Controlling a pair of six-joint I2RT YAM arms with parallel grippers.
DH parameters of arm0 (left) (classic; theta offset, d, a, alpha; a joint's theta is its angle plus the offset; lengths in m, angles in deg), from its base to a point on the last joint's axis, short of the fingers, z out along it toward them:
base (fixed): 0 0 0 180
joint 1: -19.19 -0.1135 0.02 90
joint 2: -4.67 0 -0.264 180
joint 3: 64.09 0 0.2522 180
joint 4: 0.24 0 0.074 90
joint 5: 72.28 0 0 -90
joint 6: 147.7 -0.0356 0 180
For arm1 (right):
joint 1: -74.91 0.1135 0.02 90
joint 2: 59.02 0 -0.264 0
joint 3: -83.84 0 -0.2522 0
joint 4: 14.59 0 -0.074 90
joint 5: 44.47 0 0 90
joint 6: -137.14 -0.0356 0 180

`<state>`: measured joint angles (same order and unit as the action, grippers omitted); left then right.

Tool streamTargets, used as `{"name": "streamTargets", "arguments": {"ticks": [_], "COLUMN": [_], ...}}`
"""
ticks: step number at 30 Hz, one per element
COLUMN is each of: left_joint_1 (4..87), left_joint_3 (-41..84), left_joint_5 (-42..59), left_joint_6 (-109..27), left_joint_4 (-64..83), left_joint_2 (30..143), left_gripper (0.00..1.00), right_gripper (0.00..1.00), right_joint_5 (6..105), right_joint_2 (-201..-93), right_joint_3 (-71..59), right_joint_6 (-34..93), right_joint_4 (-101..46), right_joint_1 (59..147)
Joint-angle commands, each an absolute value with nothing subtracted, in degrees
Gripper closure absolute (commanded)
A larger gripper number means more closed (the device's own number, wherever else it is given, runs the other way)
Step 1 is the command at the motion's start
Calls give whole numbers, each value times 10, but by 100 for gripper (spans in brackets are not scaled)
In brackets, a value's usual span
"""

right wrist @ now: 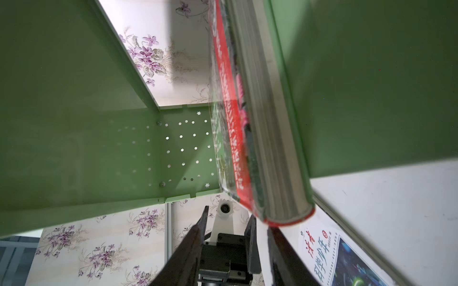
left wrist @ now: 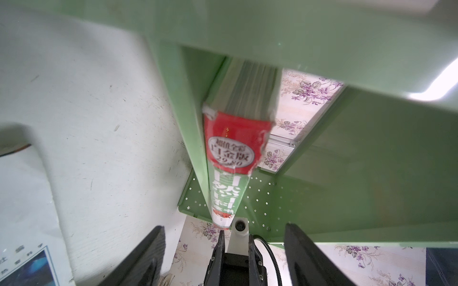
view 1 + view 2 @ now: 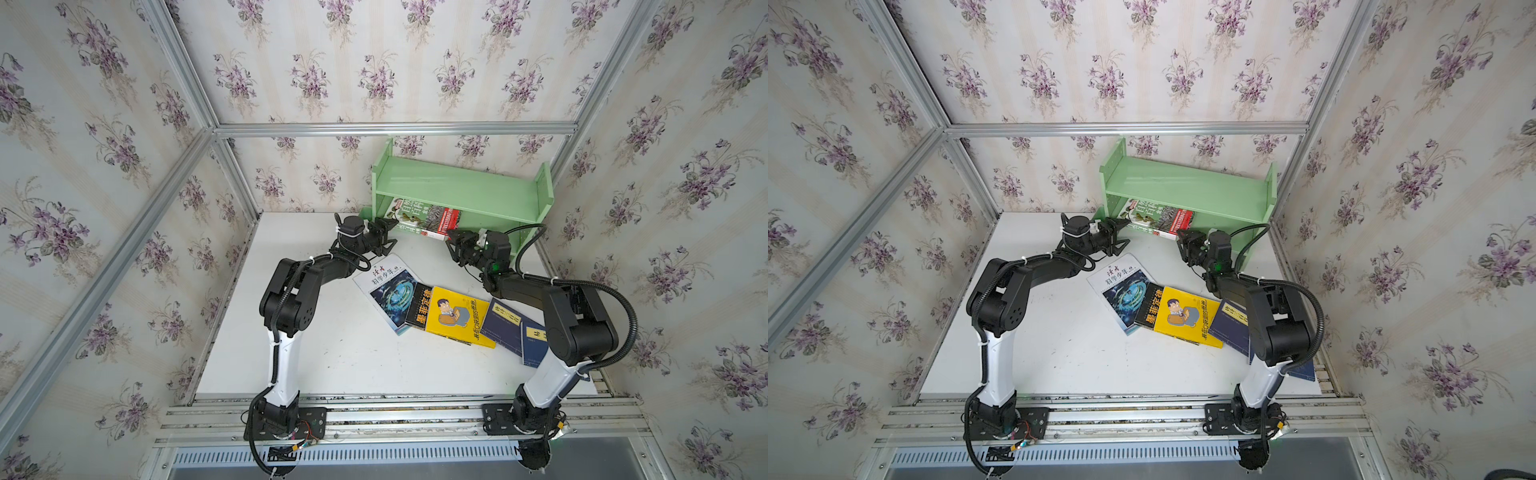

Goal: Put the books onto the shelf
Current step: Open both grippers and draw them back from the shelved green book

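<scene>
Green nature book lies flat on the lower tier of the shelf, by the far edge of the tabletop, its front overhanging. The left gripper has its fingers wide at one end. The right gripper is part-open at the other, gripping nothing. Push evenly from both ends so the book slides in square.

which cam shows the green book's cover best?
The top views. In both, the green book shows most of its front cover, red band included, lying on the lower tier of the shelf. The left wrist view sees only its spine and page edges, nearly end-on. The right wrist view sees mostly page edges and a blurred sliver of cover.
</scene>
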<state>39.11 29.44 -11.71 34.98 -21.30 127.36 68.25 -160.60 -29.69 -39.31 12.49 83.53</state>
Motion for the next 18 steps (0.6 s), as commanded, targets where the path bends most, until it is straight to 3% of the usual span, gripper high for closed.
{"name": "streamTargets", "arguments": {"ticks": [1,18], "left_joint_1": [391,391], "left_joint_3": [288,275], "left_joint_5": [-121,-115], "left_joint_6": [361,385], "left_joint_4": [-239,-265], "left_joint_2": [1268,1269], "left_gripper": [23,23], "right_gripper": [54,54], "right_joint_5": [693,701], "right_joint_2": [-1618,-1649], "right_joint_3": [-280,-245], "right_joint_6": [-396,-375], "right_joint_4": [160,148], "right_joint_1": [836,829]}}
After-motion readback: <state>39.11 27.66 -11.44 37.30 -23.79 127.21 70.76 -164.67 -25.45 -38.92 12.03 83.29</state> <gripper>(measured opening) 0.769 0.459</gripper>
